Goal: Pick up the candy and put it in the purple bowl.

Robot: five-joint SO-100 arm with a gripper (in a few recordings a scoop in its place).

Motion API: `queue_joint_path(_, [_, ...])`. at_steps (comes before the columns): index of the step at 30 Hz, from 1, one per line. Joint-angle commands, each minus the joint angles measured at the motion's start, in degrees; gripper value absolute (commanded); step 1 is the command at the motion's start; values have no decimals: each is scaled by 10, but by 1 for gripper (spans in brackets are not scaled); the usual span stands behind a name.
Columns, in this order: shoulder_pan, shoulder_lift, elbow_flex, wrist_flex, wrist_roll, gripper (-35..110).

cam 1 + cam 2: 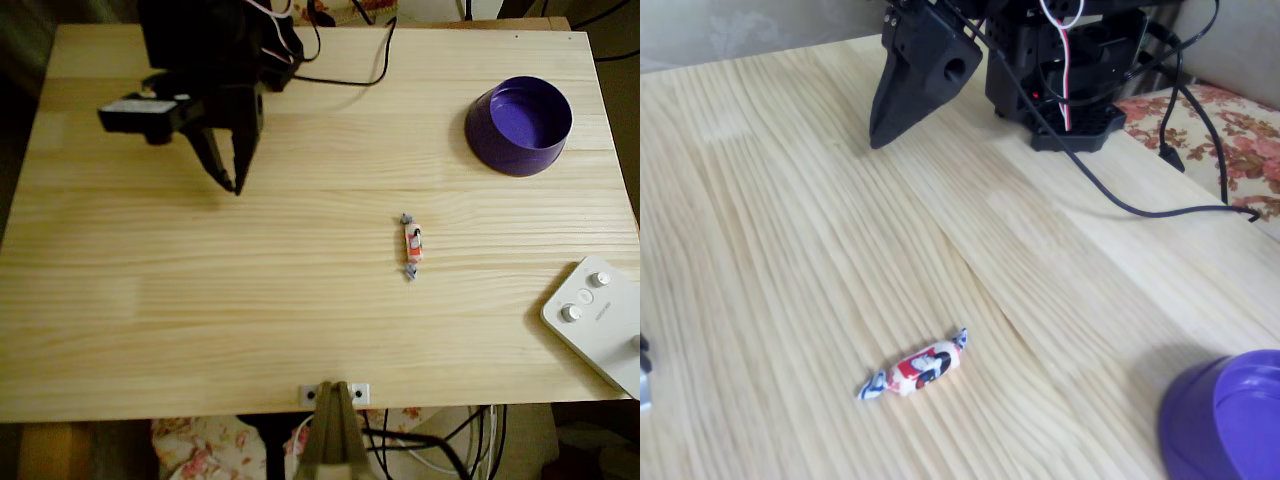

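Observation:
The candy [412, 243] is a small sweet in a white and orange-red wrapper with greyish twisted ends. It lies flat on the wooden table, right of centre in the overhead view, and near the front in the fixed view [917, 367]. The purple bowl [520, 125] stands upright at the back right, well apart from the candy; its edge shows at the lower right of the fixed view [1230, 425]. My black gripper [233, 186] hangs over the back left of the table, far from both. Its fingers meet at the tips with nothing between them, forming one wedge in the fixed view [878, 140].
A white device with round knobs [598, 318] lies at the front right corner. Black cables [350, 78] trail across the back edge from the arm's base [1070, 70]. A clamp [335, 395] grips the front edge.

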Motion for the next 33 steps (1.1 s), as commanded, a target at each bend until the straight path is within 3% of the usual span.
queue_joint_path(1, [11, 9, -23, -12, 4, -1])
queue_joint_path(33, [17, 9, -23, -12, 11, -1])
